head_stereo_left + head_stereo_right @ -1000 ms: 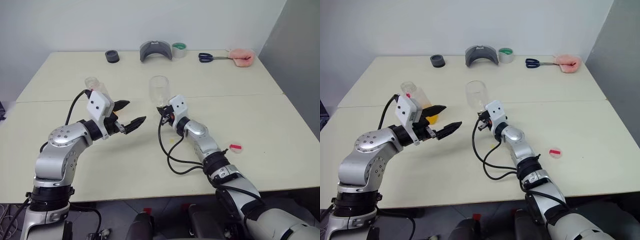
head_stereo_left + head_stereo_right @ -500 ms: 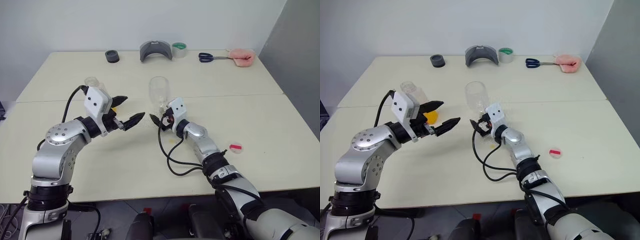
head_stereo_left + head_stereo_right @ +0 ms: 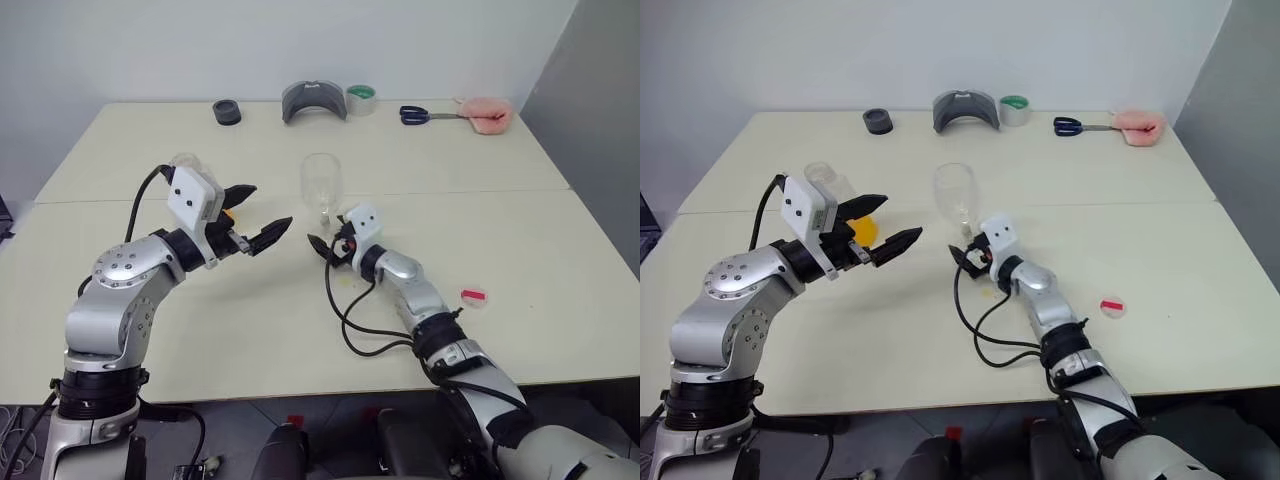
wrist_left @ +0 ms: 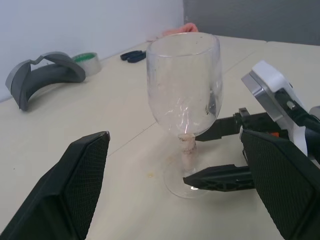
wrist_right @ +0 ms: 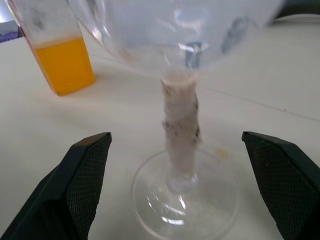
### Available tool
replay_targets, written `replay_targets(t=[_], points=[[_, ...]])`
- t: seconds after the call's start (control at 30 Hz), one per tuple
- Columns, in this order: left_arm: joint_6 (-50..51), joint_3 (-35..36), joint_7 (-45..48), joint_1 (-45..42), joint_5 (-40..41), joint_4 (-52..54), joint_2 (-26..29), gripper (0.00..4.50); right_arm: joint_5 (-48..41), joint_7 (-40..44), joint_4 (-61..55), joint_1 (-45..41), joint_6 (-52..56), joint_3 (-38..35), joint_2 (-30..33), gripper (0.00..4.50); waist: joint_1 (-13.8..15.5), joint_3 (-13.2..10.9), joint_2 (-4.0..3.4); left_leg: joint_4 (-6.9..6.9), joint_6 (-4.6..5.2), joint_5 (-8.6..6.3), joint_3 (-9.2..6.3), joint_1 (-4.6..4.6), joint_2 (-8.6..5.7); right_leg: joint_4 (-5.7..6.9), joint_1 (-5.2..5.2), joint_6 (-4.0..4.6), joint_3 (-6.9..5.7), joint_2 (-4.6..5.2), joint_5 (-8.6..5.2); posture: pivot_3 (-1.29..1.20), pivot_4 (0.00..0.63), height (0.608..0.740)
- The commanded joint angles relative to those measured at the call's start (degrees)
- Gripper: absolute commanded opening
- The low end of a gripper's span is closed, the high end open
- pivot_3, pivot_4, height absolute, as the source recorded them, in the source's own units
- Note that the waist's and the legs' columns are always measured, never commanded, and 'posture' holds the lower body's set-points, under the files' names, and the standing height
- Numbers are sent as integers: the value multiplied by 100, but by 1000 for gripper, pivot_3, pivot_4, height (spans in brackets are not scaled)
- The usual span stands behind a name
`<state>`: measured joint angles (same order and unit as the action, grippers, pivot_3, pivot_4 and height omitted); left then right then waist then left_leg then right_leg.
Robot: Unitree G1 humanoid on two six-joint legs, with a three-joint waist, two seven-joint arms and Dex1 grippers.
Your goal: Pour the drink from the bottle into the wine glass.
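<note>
Now the bench (image 3: 520,260) is carrying everything: left hand (image 3: 258,218) hovering spread wide, bottle (image 3: 830,195) standing behind it, wine glass (image 3: 321,186) standing upright mid-bench, right hand (image 3: 326,247) gaping apart, empty, beside its stem.

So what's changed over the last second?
The right gripper opened and let go of the wine glass stem. The glass stands upright and empty as before; the left gripper stays open, with the bottle untouched behind it.
</note>
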<state>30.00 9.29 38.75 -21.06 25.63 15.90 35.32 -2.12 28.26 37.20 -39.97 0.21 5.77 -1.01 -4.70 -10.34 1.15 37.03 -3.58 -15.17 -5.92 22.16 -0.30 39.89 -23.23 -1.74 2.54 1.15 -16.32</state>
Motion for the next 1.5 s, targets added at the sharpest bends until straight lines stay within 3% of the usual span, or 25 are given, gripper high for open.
replay_targets(t=[0.03,0.3,0.47,0.63,0.93,1.5], points=[[-94,115,-283,296,-31,265,-164,4500,-105,471,-1381,615,618,218,365,4451,10,0,0,0,0,0,-3,1,0,-1,0,0,0,1,0,0,150,740],[-677,304,-1188,1245,-610,-46,-681,4500,-521,1293,-4270,1951,1807,604,1414,4451,14,-1,1,-3,1,-1,-8,-7,6,-4,2,1,2,-1,-2,0,150,740],[-1219,494,-1615,1652,-985,-521,-900,4500,-940,1390,-5443,2140,2269,408,1761,4451,75,-2,5,-3,1,-1,-8,-6,4,-6,6,0,-7,-3,-3,0,150,740],[-1653,819,-1647,1404,-1020,-1429,-783,4500,-1417,1544,-6171,2135,2636,392,2021,4451,154,-1,7,-4,1,-1,-12,-4,4,-25,9,0,-8,-1,-2,0,150,740],[-2250,745,-1289,604,-1146,-2624,-429,4500,-2028,1733,-6620,2018,3109,536,2272,4451,211,-1,10,-4,1,-1,-8,3,2,-38,15,0,-19,0,-2,0,150,740],[-2648,438,-967,-516,-1379,-3620,-312,4500,-1407,1441,-6474,1968,2732,917,2436,4451,215,-1,11,-3,1,-1,-9,5,1,-36,13,-1,-20,0,-2,0,150,740]])
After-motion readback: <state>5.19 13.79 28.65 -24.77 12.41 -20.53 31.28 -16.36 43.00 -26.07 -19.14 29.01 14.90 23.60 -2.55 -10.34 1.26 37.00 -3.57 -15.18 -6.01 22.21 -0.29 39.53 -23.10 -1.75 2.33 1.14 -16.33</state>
